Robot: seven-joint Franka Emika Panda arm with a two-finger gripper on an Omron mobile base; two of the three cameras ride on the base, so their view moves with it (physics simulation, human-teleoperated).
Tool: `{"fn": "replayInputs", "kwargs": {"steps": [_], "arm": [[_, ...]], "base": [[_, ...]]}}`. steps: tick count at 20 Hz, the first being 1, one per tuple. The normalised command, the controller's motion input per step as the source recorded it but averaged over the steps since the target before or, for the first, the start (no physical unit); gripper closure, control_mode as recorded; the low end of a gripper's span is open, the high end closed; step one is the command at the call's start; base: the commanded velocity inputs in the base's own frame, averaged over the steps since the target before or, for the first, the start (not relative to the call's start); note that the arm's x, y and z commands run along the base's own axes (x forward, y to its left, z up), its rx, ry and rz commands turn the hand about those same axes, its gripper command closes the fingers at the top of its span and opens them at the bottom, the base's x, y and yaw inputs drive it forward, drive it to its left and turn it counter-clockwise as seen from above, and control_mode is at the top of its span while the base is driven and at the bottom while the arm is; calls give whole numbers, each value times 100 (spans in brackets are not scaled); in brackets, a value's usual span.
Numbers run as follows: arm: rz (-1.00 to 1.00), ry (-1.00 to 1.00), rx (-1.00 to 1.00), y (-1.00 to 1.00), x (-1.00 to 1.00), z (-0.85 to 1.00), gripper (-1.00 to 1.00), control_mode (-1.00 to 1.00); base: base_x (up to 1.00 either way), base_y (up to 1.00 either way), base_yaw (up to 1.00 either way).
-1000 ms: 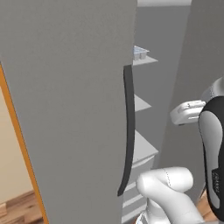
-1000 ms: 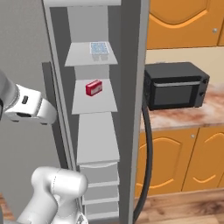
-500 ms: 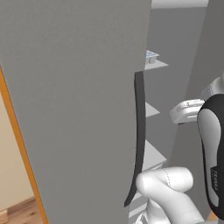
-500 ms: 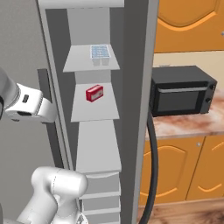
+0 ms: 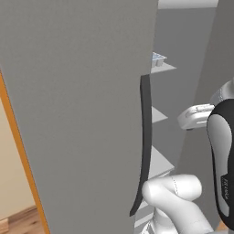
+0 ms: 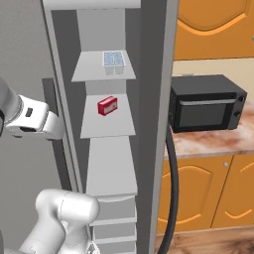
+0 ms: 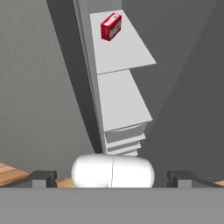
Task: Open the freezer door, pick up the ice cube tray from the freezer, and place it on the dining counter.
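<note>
Freezer (image 6: 106,163) interior ahead, ice cube tray (image 6: 114,59) shelved, gripper (image 7: 112,177) level, fingers (image 7: 42,178) spread wide

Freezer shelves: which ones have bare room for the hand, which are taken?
Free: the shelf below the red box, bare to the drawers. The red box's shelf has room either side. Tightest: the top shelf, where the ice cube tray sits right of centre.

The closed fridge door hides most of the ice cube tray (image 5: 158,58) in the left base view; the microwave (image 6: 206,102) front is to the right of the open freezer (image 6: 158,99) door.
</note>
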Motion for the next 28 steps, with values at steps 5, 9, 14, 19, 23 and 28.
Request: {"fn": "replayInputs", "kwargs": {"steps": [5, 9, 14, 19, 23, 28], "arm": [[0, 0, 0, 0, 0, 0, -100, 100], [0, 0, 0, 0, 0, 0, -100, 100], [0, 0, 0, 0, 0, 0, -100, 100], [0, 0, 0, 0, 0, 0, -100, 100], [0, 0, 1, -8, 4, 0, -100, -100], [-8, 0, 13, -38, 20, 0, -100, -100]], "base": [[36, -21, -10], [21, -17, -8], [0, -2, 0], [0, 0, 0], [0, 0, 0], [0, 0, 0]]}}
